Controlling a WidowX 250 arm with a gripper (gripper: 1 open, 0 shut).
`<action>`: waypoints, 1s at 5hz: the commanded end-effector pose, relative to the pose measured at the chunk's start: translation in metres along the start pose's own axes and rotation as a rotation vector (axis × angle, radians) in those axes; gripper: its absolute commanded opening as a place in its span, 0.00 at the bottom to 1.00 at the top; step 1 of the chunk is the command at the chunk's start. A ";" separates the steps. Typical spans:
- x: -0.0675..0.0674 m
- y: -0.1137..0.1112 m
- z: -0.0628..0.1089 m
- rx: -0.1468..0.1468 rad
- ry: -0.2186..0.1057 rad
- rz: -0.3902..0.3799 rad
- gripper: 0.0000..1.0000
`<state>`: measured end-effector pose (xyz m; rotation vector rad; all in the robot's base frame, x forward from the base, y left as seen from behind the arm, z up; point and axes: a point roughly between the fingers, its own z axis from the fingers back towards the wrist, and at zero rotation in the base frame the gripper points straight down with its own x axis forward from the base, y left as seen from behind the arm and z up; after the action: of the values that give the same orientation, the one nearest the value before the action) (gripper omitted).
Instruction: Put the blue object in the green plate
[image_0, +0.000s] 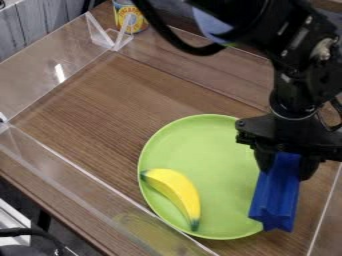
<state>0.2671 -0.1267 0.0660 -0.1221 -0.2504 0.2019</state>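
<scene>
The blue object (279, 196) is a long ridged blue block, hanging tilted at the right rim of the green plate (201, 160). My black gripper (283, 162) comes down from above and is shut on the block's upper end. The block's lower end reaches down past the plate's right edge, close to or touching the surface; I cannot tell which. A yellow banana (175, 193) lies in the plate's lower left part.
Clear plastic walls (80, 215) fence the wooden table (120, 100) on the left, front and back. A yellow and blue can (128, 17) stands outside the wall at the top. The arm's dark links (254, 25) cross the upper right.
</scene>
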 end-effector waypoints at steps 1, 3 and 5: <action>0.004 -0.004 0.002 -0.008 -0.028 -0.011 0.00; 0.008 -0.003 -0.006 -0.003 -0.038 -0.005 0.00; 0.010 -0.003 -0.013 -0.002 -0.041 0.003 0.00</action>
<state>0.2786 -0.1281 0.0557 -0.1183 -0.2835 0.2125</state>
